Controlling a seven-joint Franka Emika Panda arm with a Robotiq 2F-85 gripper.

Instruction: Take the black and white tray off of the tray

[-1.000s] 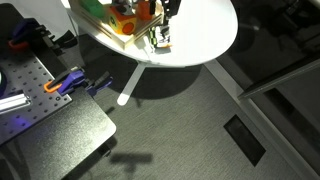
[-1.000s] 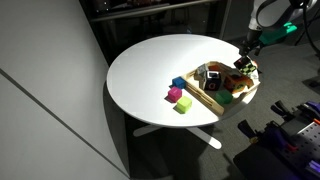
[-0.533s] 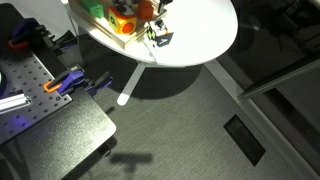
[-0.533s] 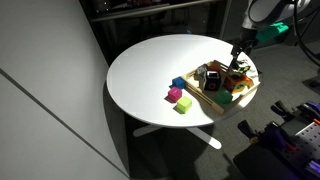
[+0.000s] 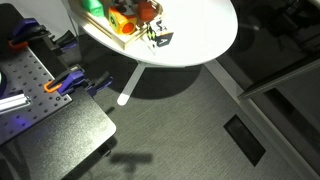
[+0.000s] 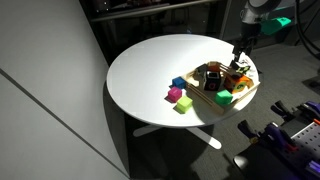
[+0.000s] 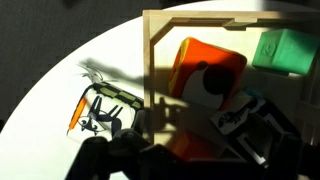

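**A:** What is cut off?
**B:** The tray runs past the top edge in an exterior view. The green block is clipped at the wrist view's right.
**A:** The gripper?
**B:** Too small to read its jaws. In the wrist view it is only dark blur.

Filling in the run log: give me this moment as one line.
black and white tray: on table, outside wooden tray | gripper: open, empty, above orange block | green block: in wooden tray
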